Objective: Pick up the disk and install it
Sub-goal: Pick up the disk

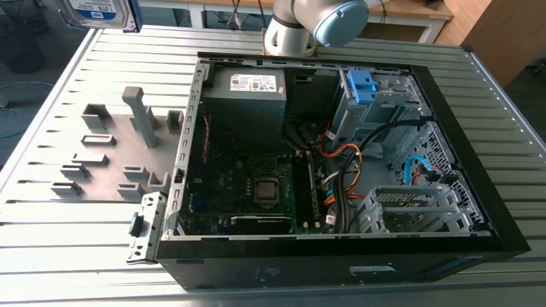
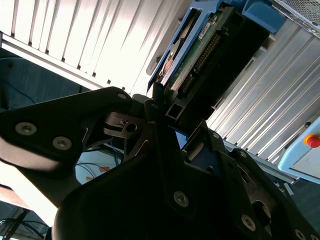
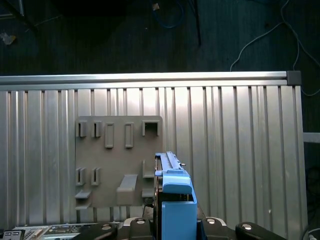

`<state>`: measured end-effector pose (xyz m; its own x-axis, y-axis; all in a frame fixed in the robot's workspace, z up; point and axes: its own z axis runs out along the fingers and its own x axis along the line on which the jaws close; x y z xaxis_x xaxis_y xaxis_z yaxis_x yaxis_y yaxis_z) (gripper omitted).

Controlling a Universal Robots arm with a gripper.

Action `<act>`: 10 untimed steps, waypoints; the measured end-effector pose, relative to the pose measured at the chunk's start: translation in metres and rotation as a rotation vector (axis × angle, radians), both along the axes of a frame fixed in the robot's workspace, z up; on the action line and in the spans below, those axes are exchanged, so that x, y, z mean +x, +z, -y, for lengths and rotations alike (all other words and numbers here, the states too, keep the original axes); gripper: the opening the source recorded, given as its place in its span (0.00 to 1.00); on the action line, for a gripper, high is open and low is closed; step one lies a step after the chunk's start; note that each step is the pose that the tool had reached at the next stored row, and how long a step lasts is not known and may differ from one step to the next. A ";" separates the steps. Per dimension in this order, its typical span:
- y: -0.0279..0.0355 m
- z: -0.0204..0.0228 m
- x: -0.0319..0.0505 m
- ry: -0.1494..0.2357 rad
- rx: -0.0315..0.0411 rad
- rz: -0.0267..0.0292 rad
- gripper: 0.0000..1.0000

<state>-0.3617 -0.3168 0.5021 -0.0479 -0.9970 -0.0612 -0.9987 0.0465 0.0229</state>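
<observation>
The disk (image 1: 97, 13) hangs in the air above the far corner of the table at the exterior view's left, its white-and-blue label facing the camera. In the second wrist view the disk (image 2: 200, 50) shows its green circuit board and a blue side rail, and my gripper (image 2: 167, 107) is shut on its edge. The first wrist view has the disk (image 3: 175, 200) edge-on, blue rail up, above the grey fixture plate (image 3: 117, 160), with the gripper (image 3: 175, 222) holding it from above.
An open computer case (image 1: 183, 160) lies on the ribbed metal table (image 1: 60, 211). Inside are a grey power-supply box (image 1: 247, 96), a blue bracket (image 1: 362, 86) in a drive bay, cables and a metal cage (image 1: 410, 208). The arm's base (image 1: 295, 29) stands behind the case.
</observation>
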 end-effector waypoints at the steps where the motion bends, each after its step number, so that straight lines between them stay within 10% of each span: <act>1: 0.0000 0.0000 0.0010 0.000 0.0000 0.0000 0.36; 10: 0.0000 0.0000 0.0092 0.000 0.0000 0.0000 0.36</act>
